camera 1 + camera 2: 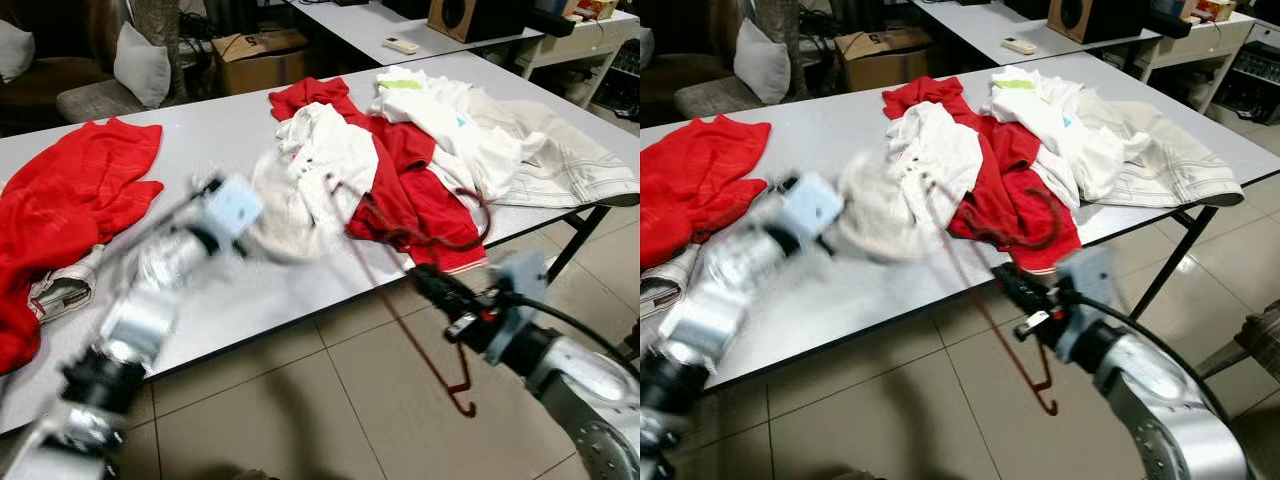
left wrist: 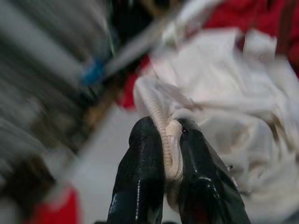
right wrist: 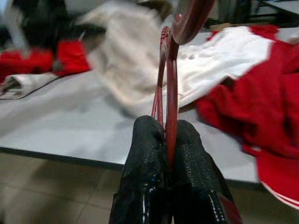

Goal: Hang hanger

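Hanger [image 1: 420, 330] slanted, hook up over red garment, one shoulder end down off table edge, clamped in right pincer [image 3: 167, 140]; left pincer [image 2: 170, 140] pinching white garment [image 1: 300, 190].

The hanger [image 1: 400, 300] is dark red, thin and wire-like. It is held in the air in front of the clothes, its curved hook bowing over a red garment [image 1: 420, 200] near the table's front edge. The rest slants down past that edge, ending in a shoulder tip [image 1: 1043, 392] that hangs free over the tiled floor. Two of its thin bars run side by side, clamped between the closed black fingers [image 3: 145, 177] of the right gripper [image 3: 168, 128], just below the table's edge. Its upper part passes in front of a white garment [image 1: 320, 160], where its outline is blurred.
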Controlling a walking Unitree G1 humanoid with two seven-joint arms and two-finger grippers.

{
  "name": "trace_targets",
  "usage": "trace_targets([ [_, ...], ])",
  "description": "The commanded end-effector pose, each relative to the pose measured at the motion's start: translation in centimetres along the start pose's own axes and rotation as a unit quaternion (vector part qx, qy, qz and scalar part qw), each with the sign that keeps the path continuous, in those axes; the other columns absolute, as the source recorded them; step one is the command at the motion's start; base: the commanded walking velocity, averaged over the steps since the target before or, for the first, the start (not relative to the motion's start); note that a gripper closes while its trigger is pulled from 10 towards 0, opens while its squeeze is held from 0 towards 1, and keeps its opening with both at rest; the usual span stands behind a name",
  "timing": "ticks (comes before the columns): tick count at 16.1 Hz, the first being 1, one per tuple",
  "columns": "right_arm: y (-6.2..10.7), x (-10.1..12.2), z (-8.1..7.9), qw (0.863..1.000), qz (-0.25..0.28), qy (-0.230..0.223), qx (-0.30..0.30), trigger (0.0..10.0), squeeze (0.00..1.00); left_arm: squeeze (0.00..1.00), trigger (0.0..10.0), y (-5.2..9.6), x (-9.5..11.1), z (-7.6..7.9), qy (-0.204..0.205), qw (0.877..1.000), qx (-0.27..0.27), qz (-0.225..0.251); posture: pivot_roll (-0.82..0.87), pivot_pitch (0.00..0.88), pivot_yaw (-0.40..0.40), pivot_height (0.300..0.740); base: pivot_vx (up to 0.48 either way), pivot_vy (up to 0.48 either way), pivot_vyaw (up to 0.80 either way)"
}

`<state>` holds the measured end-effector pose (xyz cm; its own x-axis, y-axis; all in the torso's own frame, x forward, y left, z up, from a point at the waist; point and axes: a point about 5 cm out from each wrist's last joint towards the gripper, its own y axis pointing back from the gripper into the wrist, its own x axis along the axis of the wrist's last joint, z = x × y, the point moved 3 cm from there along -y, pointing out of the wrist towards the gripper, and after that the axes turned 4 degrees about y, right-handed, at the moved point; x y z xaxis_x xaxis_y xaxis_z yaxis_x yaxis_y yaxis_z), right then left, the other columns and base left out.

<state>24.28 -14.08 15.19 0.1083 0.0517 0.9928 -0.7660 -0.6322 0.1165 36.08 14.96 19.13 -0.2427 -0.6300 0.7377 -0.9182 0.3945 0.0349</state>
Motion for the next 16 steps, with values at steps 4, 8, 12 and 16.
trace_targets([
  [4, -1.3, 0.7, -1.2, 0.999, -0.004, 0.009, 0.047, 10.0, 0.00, 0.00, 0.0, 0.4, 5.4, -2.7, -0.077, 0.991, 0.006, 0.109, -0.17, 0.000, 0.052, 0.740, 0.000, 0.000, 0.00],
  [8, -1.9, 0.5, -0.3, 1.000, -0.006, 0.008, 0.023, 10.0, 0.00, 0.00, 0.0, 0.1, 5.2, -1.9, -0.096, 0.989, -0.017, 0.109, -0.13, 0.000, 0.053, 0.740, 0.000, 0.000, 0.00],
  [12, -3.2, 1.2, 0.4, 0.999, 0.001, 0.042, 0.013, 10.0, 0.00, 0.00, 0.0, -0.1, 3.9, -0.7, -0.084, 0.991, -0.074, 0.077, -0.11, 0.000, 0.068, 0.740, 0.000, 0.000, 0.00],
  [16, -3.6, 2.1, -0.5, 0.999, 0.010, 0.050, 0.020, 10.0, 0.00, 0.00, 0.0, -0.3, 1.9, -0.6, -0.030, 0.997, -0.059, 0.028, -0.12, 0.000, 0.063, 0.740, 0.000, 0.000, 0.00],
])
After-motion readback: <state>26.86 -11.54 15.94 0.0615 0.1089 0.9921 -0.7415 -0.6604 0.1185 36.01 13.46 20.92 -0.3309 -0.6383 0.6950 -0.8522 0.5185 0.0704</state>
